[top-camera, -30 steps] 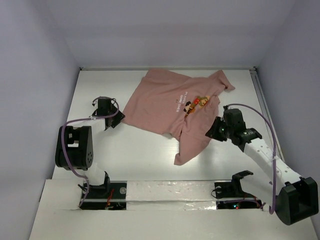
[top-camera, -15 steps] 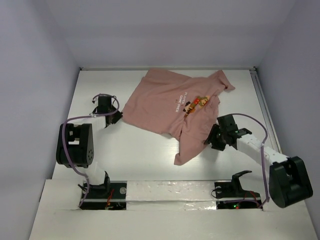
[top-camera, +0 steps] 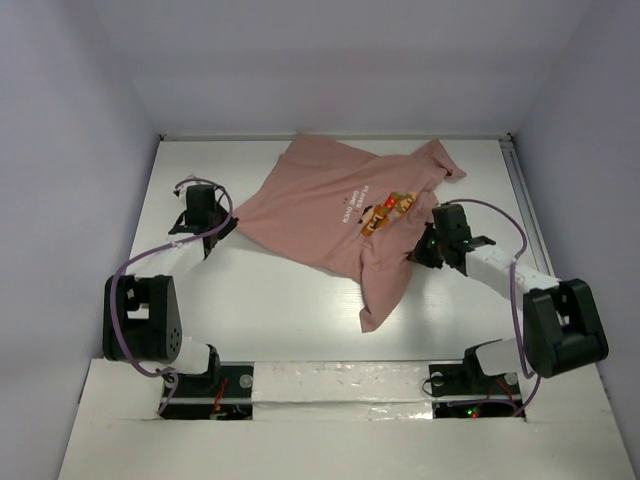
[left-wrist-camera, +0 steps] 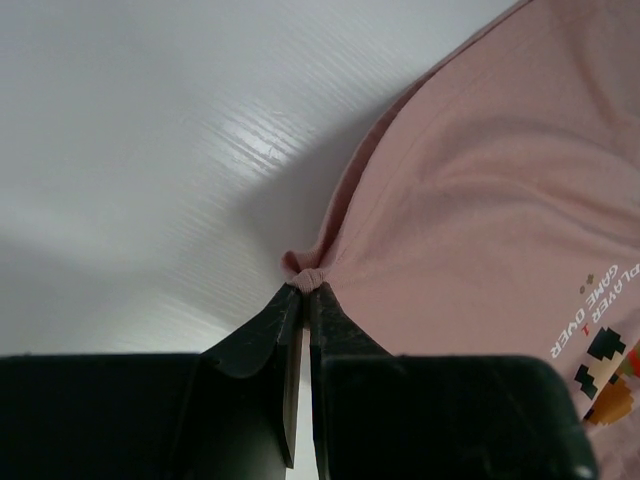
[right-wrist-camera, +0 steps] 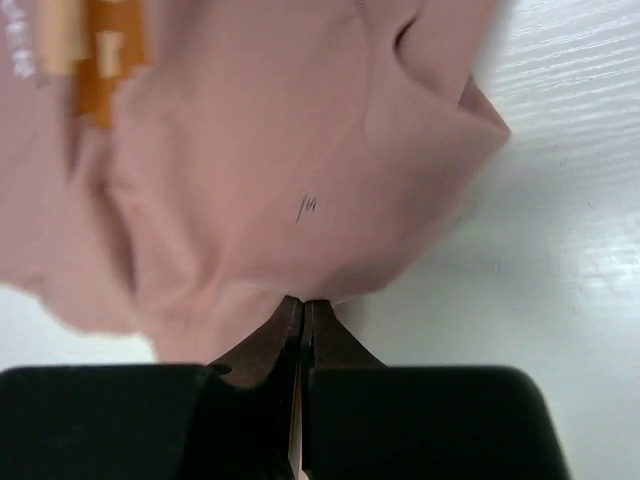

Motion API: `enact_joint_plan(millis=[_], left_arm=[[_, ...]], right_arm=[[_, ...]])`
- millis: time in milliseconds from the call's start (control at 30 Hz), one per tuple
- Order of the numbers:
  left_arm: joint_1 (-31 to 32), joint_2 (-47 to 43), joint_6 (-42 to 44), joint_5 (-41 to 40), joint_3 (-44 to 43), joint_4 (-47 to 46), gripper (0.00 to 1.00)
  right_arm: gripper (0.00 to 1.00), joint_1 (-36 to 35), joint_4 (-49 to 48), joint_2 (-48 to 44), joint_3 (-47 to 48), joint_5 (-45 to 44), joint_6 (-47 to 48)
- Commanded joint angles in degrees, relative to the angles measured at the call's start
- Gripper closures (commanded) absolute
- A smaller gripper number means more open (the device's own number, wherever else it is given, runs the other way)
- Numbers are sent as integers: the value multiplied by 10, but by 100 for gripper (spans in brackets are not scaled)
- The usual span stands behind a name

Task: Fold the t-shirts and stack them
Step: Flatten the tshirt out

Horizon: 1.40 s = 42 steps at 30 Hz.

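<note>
A salmon-pink t-shirt [top-camera: 330,210] with a small white text print and a pixel figure lies spread and rumpled on the white table, chest up. My left gripper [top-camera: 232,226] is shut on the shirt's left edge, pinching a small bunch of hem [left-wrist-camera: 305,272] in the left wrist view. My right gripper [top-camera: 420,250] is shut on the shirt's right edge; in the right wrist view the fabric [right-wrist-camera: 280,180] drapes over the closed jaws. A strip of the shirt [top-camera: 380,290] trails toward the near edge.
White table [top-camera: 270,300] enclosed by pale walls on three sides. A metal rail [top-camera: 522,200] runs along the table's right side. The arm bases [top-camera: 340,385] sit on the near ledge.
Both grippers moved toward the far side, pulling the shirt with them. The right arm swung inward and the shirt's trailing strip shifted slightly right.
</note>
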<state>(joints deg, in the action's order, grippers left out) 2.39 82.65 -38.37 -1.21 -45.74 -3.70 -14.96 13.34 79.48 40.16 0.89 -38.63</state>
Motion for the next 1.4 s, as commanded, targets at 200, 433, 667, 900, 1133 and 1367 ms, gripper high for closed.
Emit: enact_joint_plan(millis=[200, 433, 667, 900, 1133, 1367], left_arm=[[-26, -60, 27, -20, -77, 30, 100], [-31, -41, 27, -25, -115, 36, 100], [-31, -20, 31, -29, -131, 32, 100], [-31, 12, 36, -36, -146, 33, 100], [-31, 40, 35, -39, -121, 26, 100], [-36, -12, 23, -44, -72, 36, 100]], right_arm=[[100, 3, 424, -206, 342, 187, 180], [100, 3, 551, -211, 426, 228, 172], [100, 3, 466, -206, 306, 189, 154], [100, 83, 204, 13, 227, 170, 162], [64, 100, 159, 277, 428, 133, 155], [39, 85, 235, 277, 580, 161, 152]])
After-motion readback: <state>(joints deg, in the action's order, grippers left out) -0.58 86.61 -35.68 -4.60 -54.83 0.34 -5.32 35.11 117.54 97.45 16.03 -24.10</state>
